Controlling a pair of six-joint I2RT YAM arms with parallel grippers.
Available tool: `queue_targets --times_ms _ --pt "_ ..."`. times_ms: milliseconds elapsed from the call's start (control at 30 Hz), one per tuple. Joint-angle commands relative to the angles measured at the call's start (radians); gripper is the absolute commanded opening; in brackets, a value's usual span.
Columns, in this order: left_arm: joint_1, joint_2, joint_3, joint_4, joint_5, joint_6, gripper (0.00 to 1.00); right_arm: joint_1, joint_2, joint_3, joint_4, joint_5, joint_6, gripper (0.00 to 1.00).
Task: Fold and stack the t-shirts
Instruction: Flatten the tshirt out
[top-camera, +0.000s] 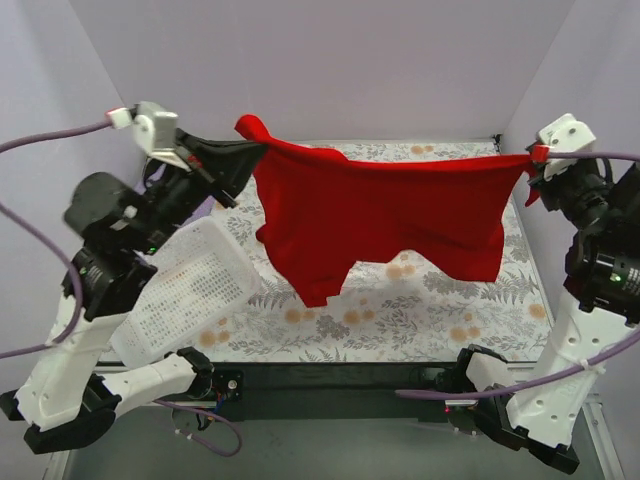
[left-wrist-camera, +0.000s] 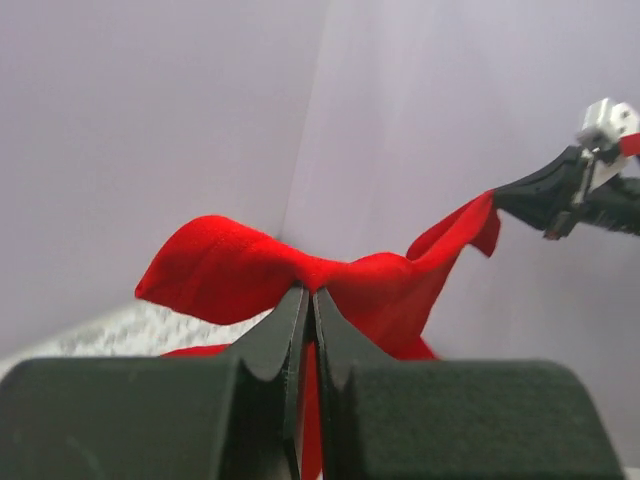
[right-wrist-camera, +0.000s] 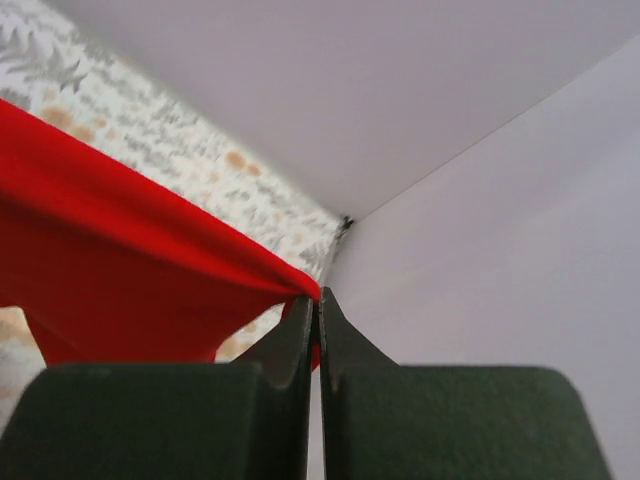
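Observation:
A red t-shirt (top-camera: 385, 215) hangs stretched in the air between both grippers, high above the floral table cloth (top-camera: 420, 300). My left gripper (top-camera: 258, 150) is shut on its left upper corner, seen in the left wrist view (left-wrist-camera: 308, 292) with the cloth (left-wrist-camera: 230, 265) bunched at the tips. My right gripper (top-camera: 533, 160) is shut on its right upper corner, seen in the right wrist view (right-wrist-camera: 318, 296) with the cloth (right-wrist-camera: 110, 260) pulled taut to the left. The shirt's lower edge droops unevenly, lowest at the left.
A white perforated basket (top-camera: 190, 290) lies tilted at the table's left edge, under the left arm. Purple walls close in the back and both sides. The right arm (left-wrist-camera: 570, 195) shows across the left wrist view.

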Motion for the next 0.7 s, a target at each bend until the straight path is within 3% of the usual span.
queue_targets --times_ms 0,133,333,467,567,667 --pt "-0.001 -0.025 0.122 0.063 0.028 0.023 0.00 -0.004 0.025 0.243 0.022 0.025 0.092 0.01" --pt "-0.001 0.002 0.257 0.083 0.138 -0.011 0.00 -0.004 0.075 0.480 0.045 0.065 0.146 0.01" --pt "0.001 0.033 0.387 0.120 0.215 -0.038 0.00 -0.002 0.062 0.577 0.192 0.145 0.207 0.01" --pt "0.002 0.016 0.369 0.132 0.179 -0.011 0.00 -0.004 0.057 0.516 0.205 0.151 0.216 0.01" --pt "-0.001 -0.007 0.259 0.129 0.123 0.006 0.00 -0.004 0.042 0.416 0.211 0.122 0.216 0.01" --pt "0.001 -0.025 0.048 0.132 -0.002 0.005 0.00 -0.004 0.002 0.202 0.247 0.055 0.215 0.01"
